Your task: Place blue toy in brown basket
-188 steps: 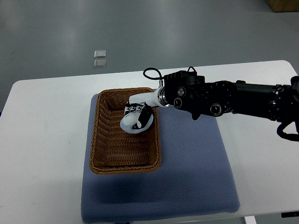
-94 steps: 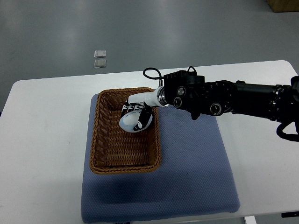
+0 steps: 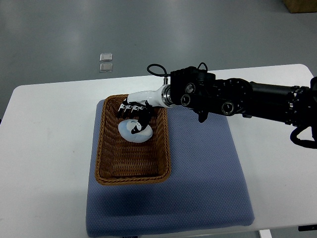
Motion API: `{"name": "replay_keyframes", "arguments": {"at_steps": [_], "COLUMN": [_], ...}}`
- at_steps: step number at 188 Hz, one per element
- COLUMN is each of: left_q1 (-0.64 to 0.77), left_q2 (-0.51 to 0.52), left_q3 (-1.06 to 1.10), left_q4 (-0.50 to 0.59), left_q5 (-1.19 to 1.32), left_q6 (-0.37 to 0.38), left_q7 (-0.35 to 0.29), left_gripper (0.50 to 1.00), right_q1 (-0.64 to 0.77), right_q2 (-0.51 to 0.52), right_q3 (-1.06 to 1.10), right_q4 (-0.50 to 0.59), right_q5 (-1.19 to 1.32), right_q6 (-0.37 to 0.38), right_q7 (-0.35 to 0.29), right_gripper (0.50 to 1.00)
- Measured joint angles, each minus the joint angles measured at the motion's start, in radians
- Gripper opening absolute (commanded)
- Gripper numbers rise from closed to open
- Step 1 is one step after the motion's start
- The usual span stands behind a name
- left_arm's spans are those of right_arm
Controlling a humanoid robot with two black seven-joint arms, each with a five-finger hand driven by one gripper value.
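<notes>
1. Brown woven basket [image 3: 111, 163] is sitting on a blue mat [image 3: 208, 188] on the white surface [image 3: 44, 148]; the pale blue toy [image 3: 133, 131] is lying inside the basket, in its far part, about midway between the side walls
2. Right robot hand [image 3: 132, 113] is reaching in from the right edge and hovering over the far end of the basket, fingers [image 3: 124, 107] spreading out above the toy; judging it is letting go, not clamping anything
3. Left robot hand is not showing anywhere
4. Doing the step well: fingers should be opening fully and lifting straight up so nothing is snagging the toy or dragging it back over the rim; wrist should be staying clear of the right wall of the basket on the way out
5. Hard to tell: whether a fingertip is touching the toy's top, since the dark fingers are overlapping it; the toy's shape is blurring into a pale blob; the underside of the hand is hiding part of the toy; two small clear items [image 3: 105, 62] on the floor beyond are too small to name
</notes>
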Motion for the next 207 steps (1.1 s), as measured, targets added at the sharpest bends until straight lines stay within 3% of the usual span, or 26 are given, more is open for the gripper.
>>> {"name": "replay_keyframes", "arguments": {"at_steps": [72,83,126,166,207], "left_q1": [0.000,0.000,0.000,0.000,0.001], "left_q2": [0.000,0.000,0.000,0.000,0.000], "left_q3": [0.000,-0.001,-0.001,-0.001,0.005], "left_q4": [0.001,0.001,0.001,0.002,-0.001], "left_q5": [0.000,0.000,0.000,0.000,0.000], "left_q6": [0.000,0.000,0.000,0.000,0.000], "left_q7": [0.000,0.000,0.000,0.000,0.000], "left_gripper": [1.000,1.000,1.000,1.000,1.000], "right_q1": [0.000,0.000,0.001,-0.021,-0.143], "right_q2": [0.000,0.000,-0.004,-0.130,-0.261], "right_q3": [0.006,0.011,0.110,0.282,0.528], "right_q4": [0.000,0.000,0.000,0.000,-0.001], "right_q5": [0.002,0.002,0.007,0.063,0.206], "right_q6": [0.003,0.003,0.006,0.007,-0.007], "right_q7": [0.028,0.029,0.030,0.030,0.041], "right_gripper": [0.862,0.909,0.911,0.911,0.911]}}
